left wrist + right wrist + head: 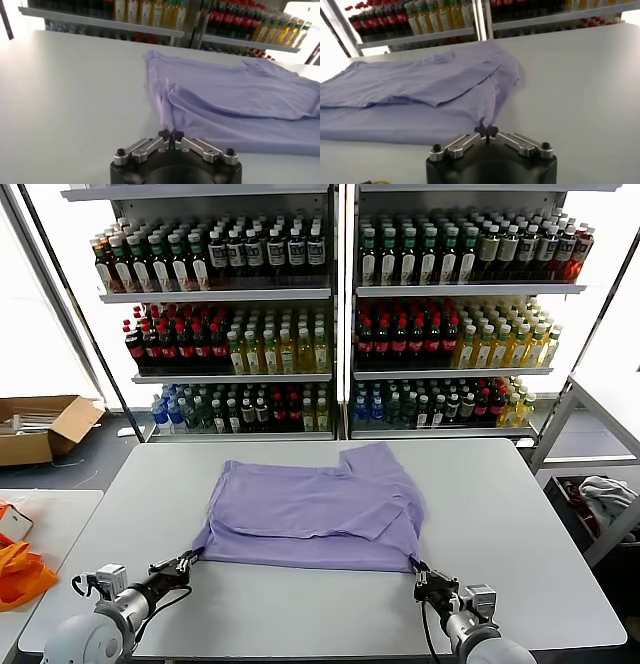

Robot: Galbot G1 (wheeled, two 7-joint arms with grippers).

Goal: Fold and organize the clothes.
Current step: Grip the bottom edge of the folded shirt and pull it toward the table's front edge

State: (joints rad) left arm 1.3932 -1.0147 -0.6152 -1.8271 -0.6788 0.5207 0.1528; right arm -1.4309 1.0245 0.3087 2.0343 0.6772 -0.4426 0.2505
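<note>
Here, pincers (190, 561) (417, 568) on T-shirt (310, 509) corners

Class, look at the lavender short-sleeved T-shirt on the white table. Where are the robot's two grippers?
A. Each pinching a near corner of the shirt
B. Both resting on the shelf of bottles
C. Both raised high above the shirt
A: the left gripper and right gripper are each shut on a near corner of the lavender T-shirt.

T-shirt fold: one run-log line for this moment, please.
T-shirt: partly folded, flat on table | left gripper: shut on near-left corner | right gripper: shut on near-right corner
</note>
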